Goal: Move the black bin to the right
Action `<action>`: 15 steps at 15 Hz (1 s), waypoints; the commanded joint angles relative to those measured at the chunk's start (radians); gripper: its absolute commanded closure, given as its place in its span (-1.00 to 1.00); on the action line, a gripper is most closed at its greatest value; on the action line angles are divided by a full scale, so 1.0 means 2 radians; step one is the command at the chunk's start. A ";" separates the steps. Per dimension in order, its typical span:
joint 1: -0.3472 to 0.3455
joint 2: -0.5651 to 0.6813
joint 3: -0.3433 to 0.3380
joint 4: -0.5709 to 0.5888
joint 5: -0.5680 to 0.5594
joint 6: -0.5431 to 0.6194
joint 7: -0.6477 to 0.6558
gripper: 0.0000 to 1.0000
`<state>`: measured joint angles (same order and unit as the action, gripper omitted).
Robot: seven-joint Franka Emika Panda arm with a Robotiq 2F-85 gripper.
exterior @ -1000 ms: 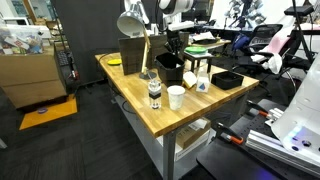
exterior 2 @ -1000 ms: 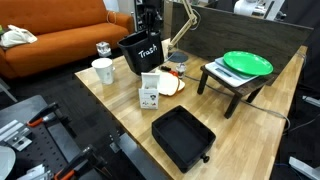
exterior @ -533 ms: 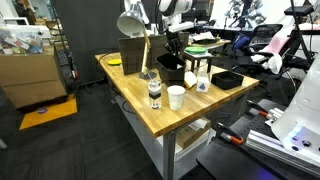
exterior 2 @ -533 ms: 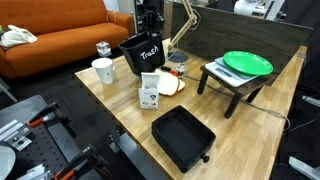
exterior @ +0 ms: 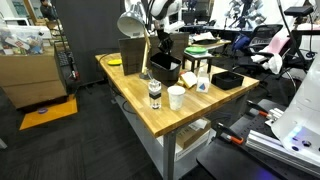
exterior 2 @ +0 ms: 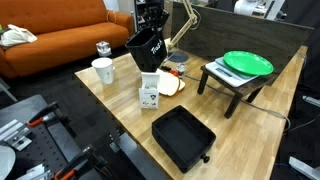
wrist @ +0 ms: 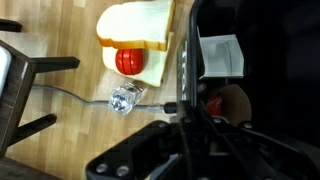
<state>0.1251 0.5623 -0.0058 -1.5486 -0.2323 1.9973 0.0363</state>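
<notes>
The black bin (exterior: 165,68) has a squarish rim and white lettering on its side. It hangs tilted just above the wooden table (exterior: 140,105) and also shows in an exterior view (exterior 2: 147,50). My gripper (exterior 2: 150,22) comes down from above and is shut on the bin's rim; it also shows in an exterior view (exterior: 158,45). In the wrist view my gripper (wrist: 185,112) straddles the dark bin wall (wrist: 186,50), with a white label inside the bin (wrist: 222,55).
A white cup (exterior 2: 102,70), a small glass jar (exterior 2: 103,48), a white carton (exterior 2: 150,92) and some food (exterior 2: 171,84) stand around the bin. A flat black tray (exterior 2: 182,135) lies near the front. A green plate (exterior 2: 245,63) rests on a small stand. A brown box (exterior: 132,53) stands behind.
The bin has tilted in my grip, shifting a little sideways. The other things have not moved.
</notes>
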 commanded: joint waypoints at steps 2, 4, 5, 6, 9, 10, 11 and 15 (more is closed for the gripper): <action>-0.001 0.001 0.001 -0.001 -0.001 -0.001 0.003 0.83; -0.004 0.001 0.000 -0.002 -0.001 -0.001 0.003 0.83; -0.004 0.001 0.000 -0.002 -0.001 -0.001 0.003 0.83; -0.004 0.001 0.000 -0.002 -0.001 -0.001 0.003 0.83; -0.005 0.003 0.002 0.001 0.000 0.000 -0.005 0.96; -0.006 0.005 0.006 0.006 0.001 0.004 -0.017 0.96; -0.007 0.008 0.010 0.011 0.000 0.004 -0.035 0.96; -0.015 0.022 0.028 0.030 0.009 0.006 -0.112 0.96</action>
<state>0.1221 0.5794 0.0166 -1.5330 -0.2320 2.0088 -0.0757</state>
